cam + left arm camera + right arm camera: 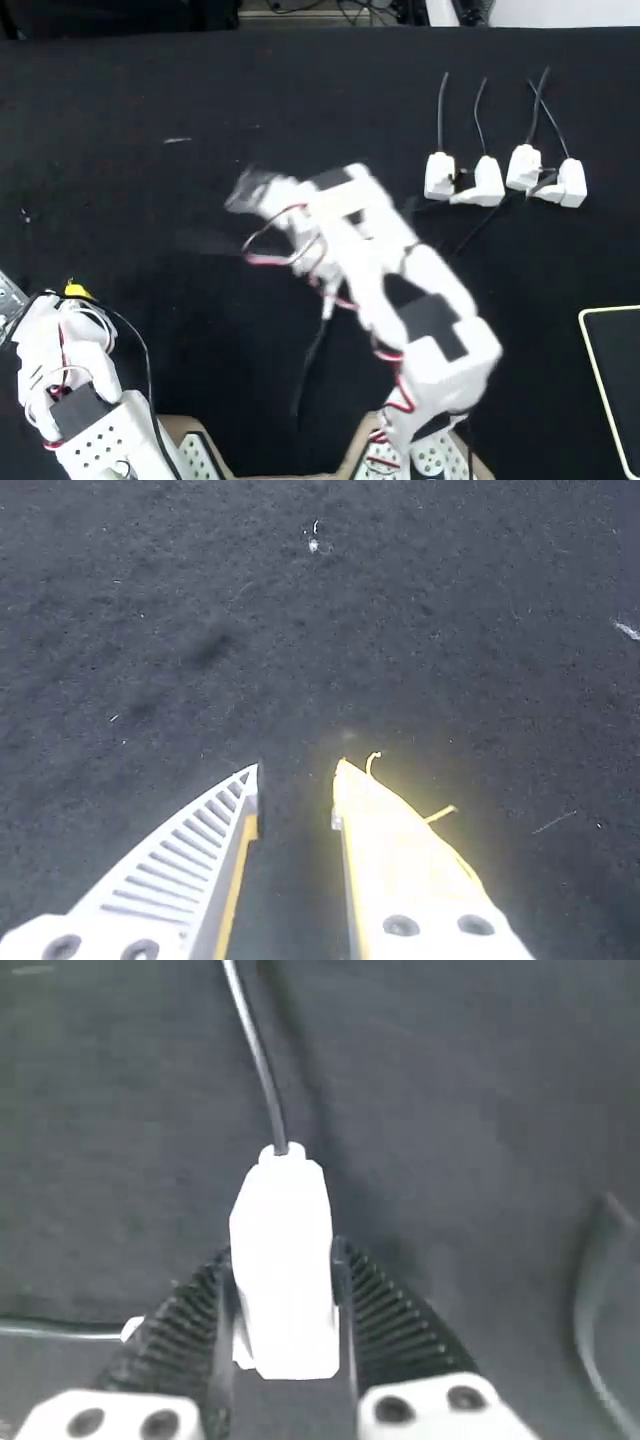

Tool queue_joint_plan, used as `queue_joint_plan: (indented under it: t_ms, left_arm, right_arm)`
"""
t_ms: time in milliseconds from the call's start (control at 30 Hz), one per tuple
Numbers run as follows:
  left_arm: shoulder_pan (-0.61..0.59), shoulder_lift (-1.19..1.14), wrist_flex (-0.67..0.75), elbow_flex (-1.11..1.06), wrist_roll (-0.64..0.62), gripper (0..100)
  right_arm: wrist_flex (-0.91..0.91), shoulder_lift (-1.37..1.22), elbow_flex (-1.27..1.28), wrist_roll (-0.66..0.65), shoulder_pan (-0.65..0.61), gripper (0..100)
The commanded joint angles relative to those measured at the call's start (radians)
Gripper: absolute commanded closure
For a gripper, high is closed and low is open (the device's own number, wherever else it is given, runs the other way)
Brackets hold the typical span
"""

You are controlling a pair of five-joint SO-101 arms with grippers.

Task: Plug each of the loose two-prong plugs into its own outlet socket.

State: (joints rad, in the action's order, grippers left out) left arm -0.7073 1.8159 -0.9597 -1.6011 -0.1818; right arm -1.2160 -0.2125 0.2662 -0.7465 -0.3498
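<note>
We list the left gripper (297,770): white ribbed finger (190,855) and yellow finger (400,865), narrowly parted. Under it we log a black fabric tabletop (200,630), lint-flecked.

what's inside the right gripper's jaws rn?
A white plug sits clamped in the right gripper, its black cord running off the far end. The prongs can't be seen: the plug body and the gripper cover that end.

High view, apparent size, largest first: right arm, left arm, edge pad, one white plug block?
right arm
left arm
edge pad
white plug block
Left arm and pad are cropped by the frame, so their true sizes are unsure.
</note>
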Motion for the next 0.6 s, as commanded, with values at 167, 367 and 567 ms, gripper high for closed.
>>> queue_joint_plan:
  t_ms: [167,367,567]
  left_arm:
    - [0.002,0.008,0.020,0.059,-0.014,87]
    - [0.039,0.008,0.020,0.056,-0.009,87]
    - [0.038,0.008,0.020,0.056,-0.009,87]
  right_arm:
    - [0.032,0.282,-0.027,0.364,0.278,98.8]
    - [0.074,0.188,-0.133,0.575,0.350,98.8]
    - [-0.029,-0.019,-0.378,0.658,0.356,98.8]
